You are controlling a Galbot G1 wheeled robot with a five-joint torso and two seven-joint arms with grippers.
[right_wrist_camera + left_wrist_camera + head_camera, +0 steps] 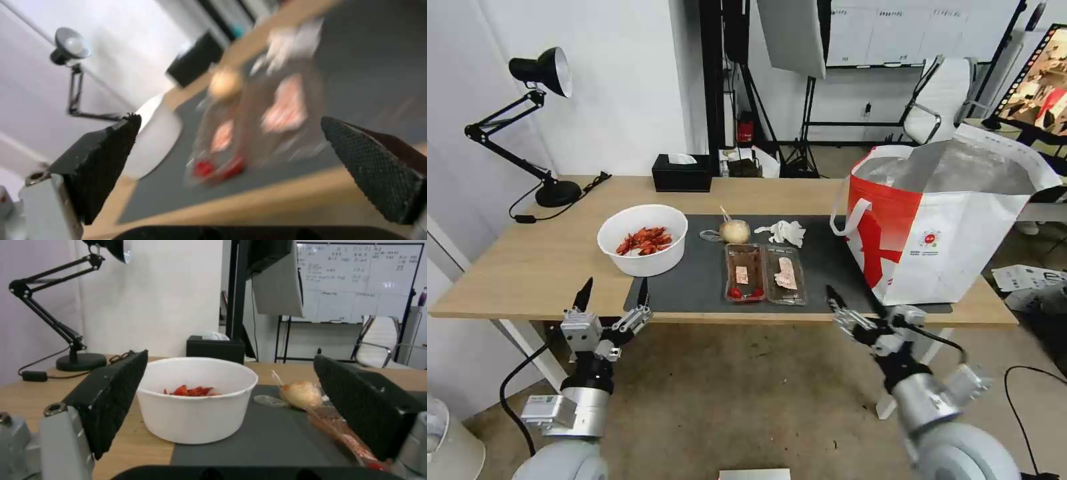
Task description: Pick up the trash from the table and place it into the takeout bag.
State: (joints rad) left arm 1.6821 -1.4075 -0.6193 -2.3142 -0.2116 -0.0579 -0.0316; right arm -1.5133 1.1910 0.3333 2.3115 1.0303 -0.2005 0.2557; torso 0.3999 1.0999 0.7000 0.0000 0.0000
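The trash lies on the table (527,267): a white bowl of red shells (642,239), a round beige lump in clear wrap (734,231), a white tissue wad (782,232) and a clear two-part tray with red scraps (764,273), mostly on the dark mat (694,287). At the right end stands the white and red takeout bag (947,220), its mouth open. My left gripper (614,297) hangs open just off the front edge, facing the bowl (195,396). My right gripper (854,301) is open by the front edge, near the tray (258,126) and in front of the bag.
A black tissue box (681,173) sits at the table's back edge, and a black desk lamp (540,133) stands at the back left with its cable on the wood. Bare floor lies under both arms. An office chair and stands are behind the table.
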